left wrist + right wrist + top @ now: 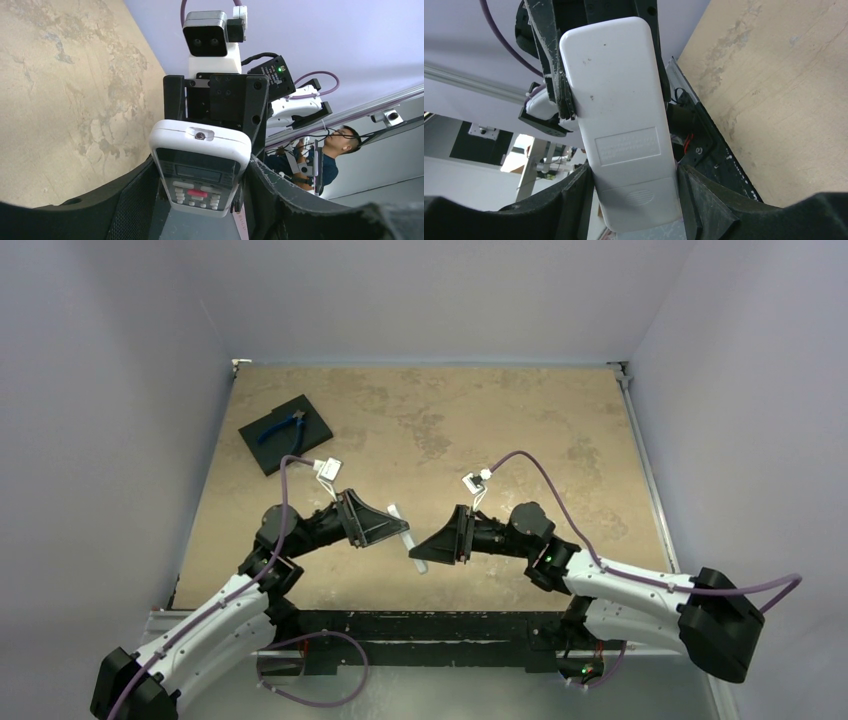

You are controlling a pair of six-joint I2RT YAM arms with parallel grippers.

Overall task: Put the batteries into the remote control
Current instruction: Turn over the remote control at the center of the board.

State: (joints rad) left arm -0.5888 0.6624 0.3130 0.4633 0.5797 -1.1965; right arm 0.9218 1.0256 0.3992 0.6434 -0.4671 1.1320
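White remote control (619, 100) hangs over the near middle of the table (450, 420), right gripper (633, 172) clamping its cover end and left gripper (200, 175) its top end, so we judge loading barely begun: battery cover (638, 197) shut, batteries not in view.

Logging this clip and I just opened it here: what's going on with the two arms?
Both arms meet above the table with the white remote control raised between them. The right gripper clamps its sides from the plain back, where the battery cover looks in place. The left gripper flanks it closely from the button side, but whether it grips is unclear. No batteries show in any view. Blue-handled pliers lie on a black pad at the far left.
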